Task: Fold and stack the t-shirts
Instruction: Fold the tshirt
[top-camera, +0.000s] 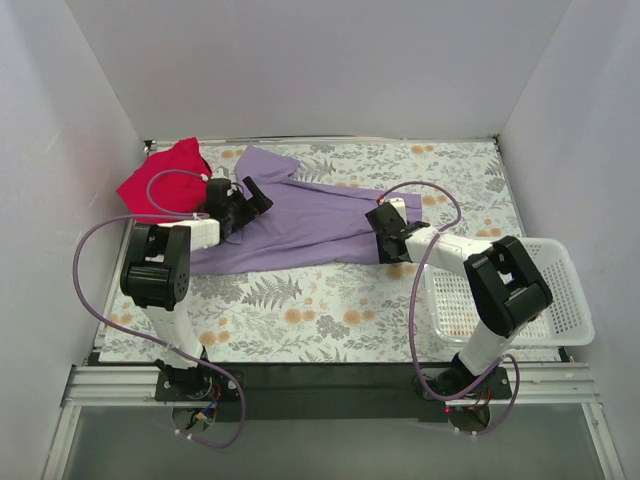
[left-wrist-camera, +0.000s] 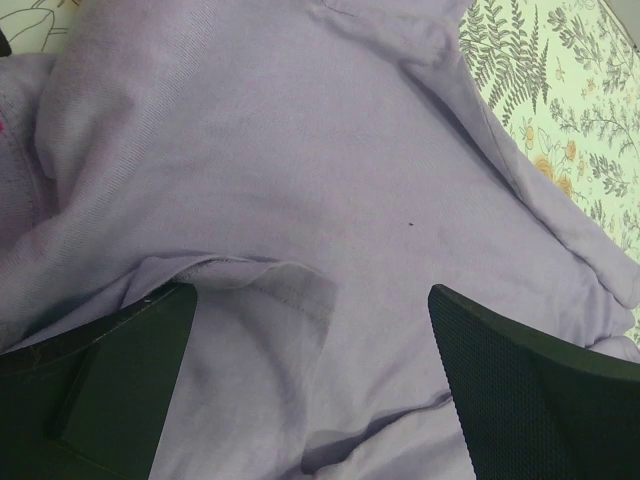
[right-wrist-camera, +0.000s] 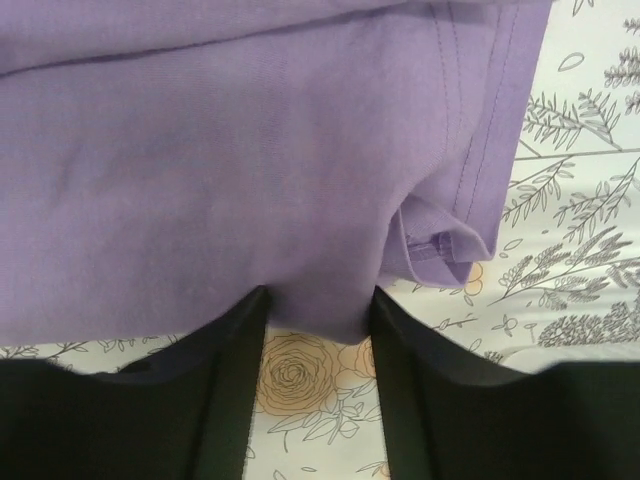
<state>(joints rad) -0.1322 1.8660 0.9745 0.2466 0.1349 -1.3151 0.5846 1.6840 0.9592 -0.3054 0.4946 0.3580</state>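
Observation:
The pale lavender t-shirt (top-camera: 300, 230) lies spread out across the middle of the table. The red t-shirt (top-camera: 160, 180) is bunched at the back left. My left gripper (top-camera: 243, 203) hovers low over the lavender shirt's left part. Its fingers (left-wrist-camera: 100, 385) stand wide apart over a wrinkled sleeve hem (left-wrist-camera: 290, 285) and hold nothing. My right gripper (top-camera: 386, 236) is at the shirt's right end. Its fingers (right-wrist-camera: 225, 395) are drawn close together, and the shirt's edge (right-wrist-camera: 320, 305) fills the gap at their tips.
A white mesh basket (top-camera: 560, 300) stands at the right, partly off the table's right edge. The floral tablecloth (top-camera: 330, 310) shows in front of the shirt. White walls close in the back and both sides. Purple cables loop beside each arm.

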